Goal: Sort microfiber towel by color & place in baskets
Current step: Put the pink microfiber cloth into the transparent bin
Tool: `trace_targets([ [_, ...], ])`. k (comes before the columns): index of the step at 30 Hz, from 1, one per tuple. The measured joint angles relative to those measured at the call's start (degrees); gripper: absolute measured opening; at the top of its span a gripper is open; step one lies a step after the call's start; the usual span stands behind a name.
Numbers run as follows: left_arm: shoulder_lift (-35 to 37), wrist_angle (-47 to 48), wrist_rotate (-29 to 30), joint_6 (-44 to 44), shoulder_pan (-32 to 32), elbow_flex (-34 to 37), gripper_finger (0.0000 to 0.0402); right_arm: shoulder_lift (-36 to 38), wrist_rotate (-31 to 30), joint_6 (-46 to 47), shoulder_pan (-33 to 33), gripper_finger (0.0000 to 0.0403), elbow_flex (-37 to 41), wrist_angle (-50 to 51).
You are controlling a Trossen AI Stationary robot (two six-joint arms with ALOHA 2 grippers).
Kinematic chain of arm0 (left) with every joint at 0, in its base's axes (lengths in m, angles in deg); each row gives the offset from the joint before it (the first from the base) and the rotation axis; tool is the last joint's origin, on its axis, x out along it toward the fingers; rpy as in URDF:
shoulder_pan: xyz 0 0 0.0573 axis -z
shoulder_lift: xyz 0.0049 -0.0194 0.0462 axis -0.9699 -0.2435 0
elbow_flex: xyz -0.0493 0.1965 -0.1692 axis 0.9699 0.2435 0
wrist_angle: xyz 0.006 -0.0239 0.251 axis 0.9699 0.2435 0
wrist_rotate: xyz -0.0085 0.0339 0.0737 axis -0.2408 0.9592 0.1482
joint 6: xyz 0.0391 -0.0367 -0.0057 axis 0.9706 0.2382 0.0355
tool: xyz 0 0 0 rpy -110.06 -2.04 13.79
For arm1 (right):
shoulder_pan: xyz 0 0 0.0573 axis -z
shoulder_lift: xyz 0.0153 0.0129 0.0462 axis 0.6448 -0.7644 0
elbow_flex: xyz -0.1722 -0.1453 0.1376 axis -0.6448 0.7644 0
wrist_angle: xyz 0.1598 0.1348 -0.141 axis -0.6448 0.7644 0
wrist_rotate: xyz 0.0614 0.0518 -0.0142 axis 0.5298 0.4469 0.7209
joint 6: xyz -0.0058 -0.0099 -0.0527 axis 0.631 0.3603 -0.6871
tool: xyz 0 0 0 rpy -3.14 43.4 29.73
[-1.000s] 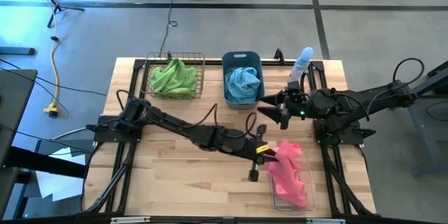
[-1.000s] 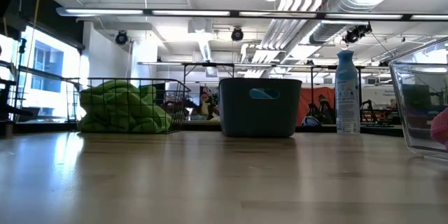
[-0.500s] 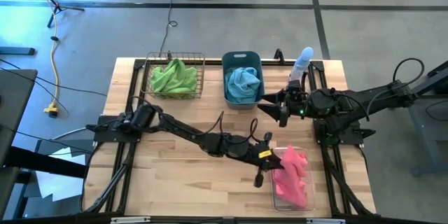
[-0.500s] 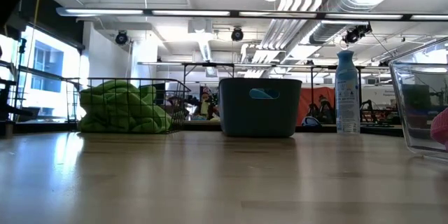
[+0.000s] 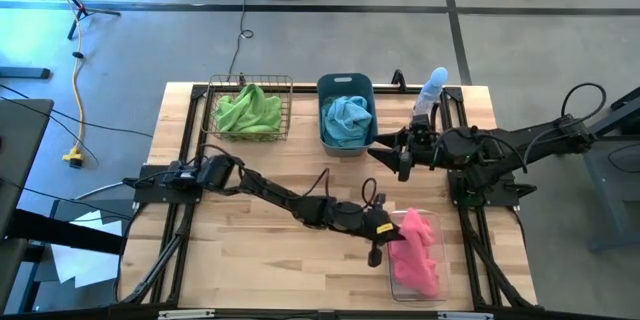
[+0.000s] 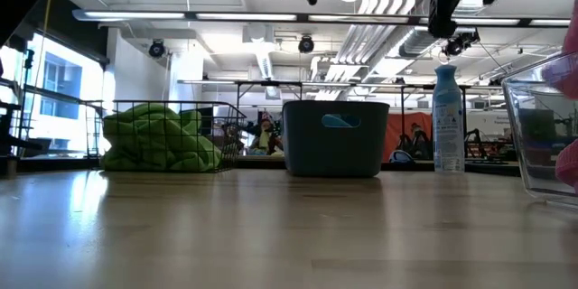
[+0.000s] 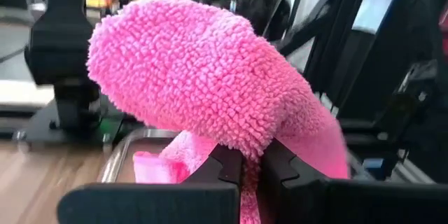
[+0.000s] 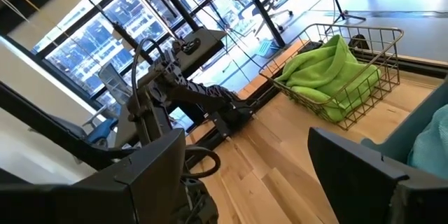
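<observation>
The pink towel [image 7: 210, 91] is pinched in your left end effector [image 5: 377, 245] over the clear bin [image 5: 437, 290], a clamp only the left wrist view shows, while the right end effector [image 5: 385, 156] gapes beside the slate-blue tub [image 5: 345, 85].

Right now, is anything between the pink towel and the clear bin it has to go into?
Nothing visible. The left gripper is shut on the pink towel, which hangs over the clear bin, partly inside.
</observation>
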Motion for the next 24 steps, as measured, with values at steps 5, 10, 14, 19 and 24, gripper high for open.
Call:
trace_targets([
  [5, -0.1, 2.3, 0.0, 0.0, -0.5, 0.0, 0.0000, 0.0, -0.6, 1.3, 0.0, 0.0298, 0.0, 1.4],
  [10, -0.6, 2.4, -0.5, 0.0, -0.6, 0.0, 0.0006, 0.0, -1.3, 2.9, 0.0, 0.0298, 0.0, 3.2],
  [14, -0.5, 5.9, -0.7, -1.1, -0.7, 0.0, 0.0020, 0.0, -1.3, 3.0, 0.0, 0.0298, 0.0, 3.3],
  [19, -0.6, 7.3, -3.5, -0.5, -0.7, 0.0, 0.0060, 0.0, 0.1, 3.0, 0.0, 0.0298, 0.0, 3.3],
  [24, -0.6, 10.7, -5.3, -0.5, -1.0, -0.7, 0.0128, 0.1, 1.7, 3.7, 0.0, 0.0298, 0.0, 3.2],
])
